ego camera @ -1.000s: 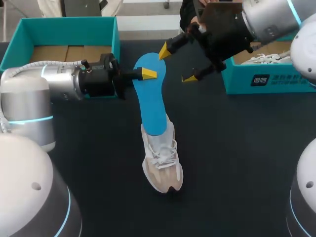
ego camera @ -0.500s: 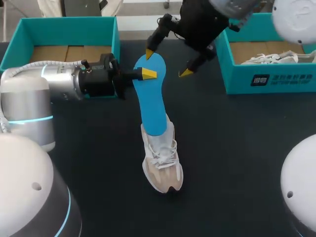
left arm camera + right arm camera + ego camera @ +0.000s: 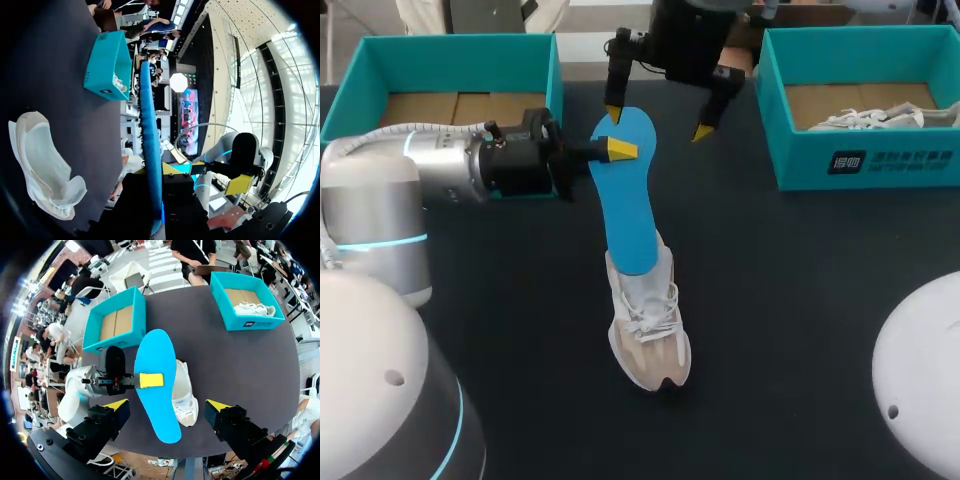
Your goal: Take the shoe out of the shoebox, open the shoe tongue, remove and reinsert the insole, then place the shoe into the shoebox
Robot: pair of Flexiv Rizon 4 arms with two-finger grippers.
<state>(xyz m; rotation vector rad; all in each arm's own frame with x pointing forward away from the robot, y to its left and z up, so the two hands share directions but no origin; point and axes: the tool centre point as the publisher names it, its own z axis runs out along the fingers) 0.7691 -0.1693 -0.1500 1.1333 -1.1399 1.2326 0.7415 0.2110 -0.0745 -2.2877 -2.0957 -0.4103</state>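
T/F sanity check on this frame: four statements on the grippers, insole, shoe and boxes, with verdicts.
1. The left gripper is shut on the blue insole. True.
2. The right gripper is also clamped on the insole. False: it is open, with its fingers spread to either side of the insole's far end.
3. The shoe sits on the table, outside both boxes. True.
4. Both boxes are empty. False: the right box holds a second shoe; only the left box shows a bare cardboard bottom.
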